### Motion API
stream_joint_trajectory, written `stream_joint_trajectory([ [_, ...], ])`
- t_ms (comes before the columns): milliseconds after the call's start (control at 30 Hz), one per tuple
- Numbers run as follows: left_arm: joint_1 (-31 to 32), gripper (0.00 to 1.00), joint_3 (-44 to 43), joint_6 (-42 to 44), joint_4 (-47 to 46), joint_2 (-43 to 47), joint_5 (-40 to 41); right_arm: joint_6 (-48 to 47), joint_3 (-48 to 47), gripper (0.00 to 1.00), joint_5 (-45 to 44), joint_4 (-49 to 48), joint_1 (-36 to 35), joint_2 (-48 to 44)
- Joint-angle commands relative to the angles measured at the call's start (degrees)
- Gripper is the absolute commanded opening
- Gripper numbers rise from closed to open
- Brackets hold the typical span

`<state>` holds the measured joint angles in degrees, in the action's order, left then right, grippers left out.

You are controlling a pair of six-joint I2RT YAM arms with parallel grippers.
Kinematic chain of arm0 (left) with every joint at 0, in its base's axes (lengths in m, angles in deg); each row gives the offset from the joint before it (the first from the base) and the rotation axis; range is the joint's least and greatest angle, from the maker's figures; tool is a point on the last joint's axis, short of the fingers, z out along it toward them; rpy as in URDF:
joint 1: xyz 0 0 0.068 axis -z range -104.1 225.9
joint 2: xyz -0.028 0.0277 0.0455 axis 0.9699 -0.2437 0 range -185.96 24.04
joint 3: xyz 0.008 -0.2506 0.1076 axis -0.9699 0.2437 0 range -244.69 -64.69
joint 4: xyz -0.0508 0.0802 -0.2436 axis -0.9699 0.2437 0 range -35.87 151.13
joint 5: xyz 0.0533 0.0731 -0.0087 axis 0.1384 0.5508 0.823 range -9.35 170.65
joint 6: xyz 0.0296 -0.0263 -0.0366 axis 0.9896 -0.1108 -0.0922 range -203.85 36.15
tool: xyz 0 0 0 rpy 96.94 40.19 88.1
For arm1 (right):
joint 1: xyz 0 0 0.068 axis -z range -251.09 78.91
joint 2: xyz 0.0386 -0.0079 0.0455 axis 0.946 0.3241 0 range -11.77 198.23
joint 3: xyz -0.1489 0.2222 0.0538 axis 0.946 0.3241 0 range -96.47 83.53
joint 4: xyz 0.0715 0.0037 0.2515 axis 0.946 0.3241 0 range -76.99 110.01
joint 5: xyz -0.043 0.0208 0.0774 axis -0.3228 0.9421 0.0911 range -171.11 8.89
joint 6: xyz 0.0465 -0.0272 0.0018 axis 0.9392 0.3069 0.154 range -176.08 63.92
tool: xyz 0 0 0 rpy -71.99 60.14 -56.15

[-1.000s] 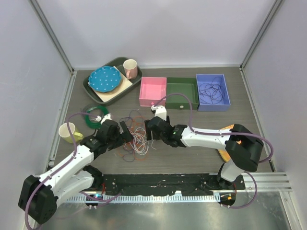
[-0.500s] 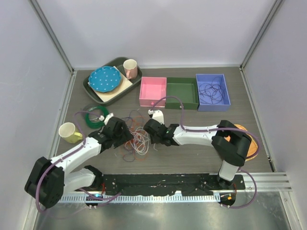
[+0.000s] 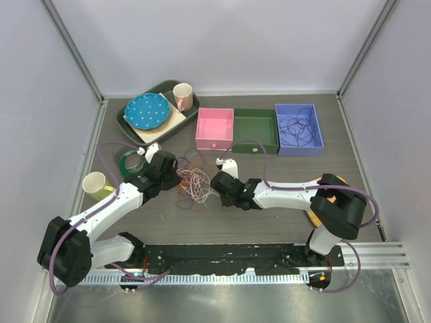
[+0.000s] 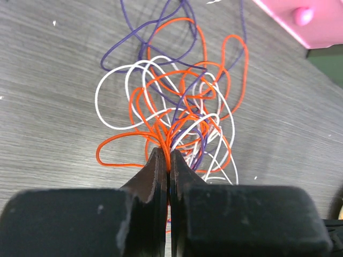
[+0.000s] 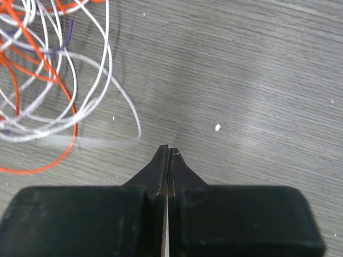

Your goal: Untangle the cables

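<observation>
**Left fingers pinch the tangle; right fingers are closed on nothing.**

The left gripper [image 4: 169,160] has its fingers pressed together on a few orange strands at the near edge of the cables [image 4: 177,107]. The orange, white and purple loops fan out just ahead of its tips on the table [image 4: 48,80]. The right gripper [image 5: 168,152] is closed tight too, but no wire shows between its fingers. The bundle lies ahead and to the left of them, with a blurred white loop ending just beside the tips. I judge the step in hand to be taking hold of the knot from two sides, only half achieved. The next move probably needs the right fingers to part, reach ahead-left onto a white loop and clamp. Both arms could then draw apart gently, so the strands slide rather than cinch.
</observation>
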<state>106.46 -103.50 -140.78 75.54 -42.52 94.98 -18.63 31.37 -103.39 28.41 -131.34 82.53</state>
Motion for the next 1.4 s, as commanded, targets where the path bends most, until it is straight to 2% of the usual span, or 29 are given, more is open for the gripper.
stream_joint_trajectory([
  [0,-0.3,0.00,-3.0,1.6,-0.1,3.2,2.0,-0.9,2.1,0.01,0.0,-3.5,0.0,-5.3],
  [100,-0.3,0.00,-2.8,1.9,-1.4,5.2,-1.9,-4.4,2.4,0.04,2.4,-6.6,0.0,-6.3],
  [267,-0.2,0.00,-3.0,-1.0,-1.3,6.4,-7.7,-11.0,2.1,0.28,1.5,-13.3,-2.2,-9.7],
  [400,-0.2,0.00,-4.8,-5.5,3.0,6.9,-7.5,-16.7,5.6,0.31,-1.0,-22.5,-7.2,-14.2],
  [567,0.3,0.00,-8.3,-10.5,7.8,6.8,-4.3,-21.5,9.2,0.34,4.3,-30.8,-13.6,-15.4],
  [667,0.5,0.00,-9.4,-13.5,10.3,6.7,-4.0,-17.3,8.7,0.36,5.1,-36.4,-15.8,-11.4],
  [767,1.2,0.00,-9.3,-15.8,10.7,7.6,-3.9,-16.4,7.3,0.42,-5.7,-39.0,-17.7,-7.4],
  [1000,2.8,0.00,-9.5,-18.1,12.4,9.3,-2.0,-13.8,6.2,0.59,-15.8,-50.2,-18.6,0.0],
  [1100,3.1,0.00,-9.3,-18.6,12.2,9.0,-2.5,-13.7,5.8,0.63,-15.1,-54.6,-18.6,2.6],
  [1200,3.4,0.00,-9.0,-19.1,12.0,7.9,-3.6,-13.4,4.4,0.63,-12.2,-54.5,-18.6,3.8],
  [1367,3.8,0.00,-8.8,-19.4,11.0,6.5,-5.9,-9.0,7.0,0.63,-10.2,-56.3,-18.6,2.1],
])
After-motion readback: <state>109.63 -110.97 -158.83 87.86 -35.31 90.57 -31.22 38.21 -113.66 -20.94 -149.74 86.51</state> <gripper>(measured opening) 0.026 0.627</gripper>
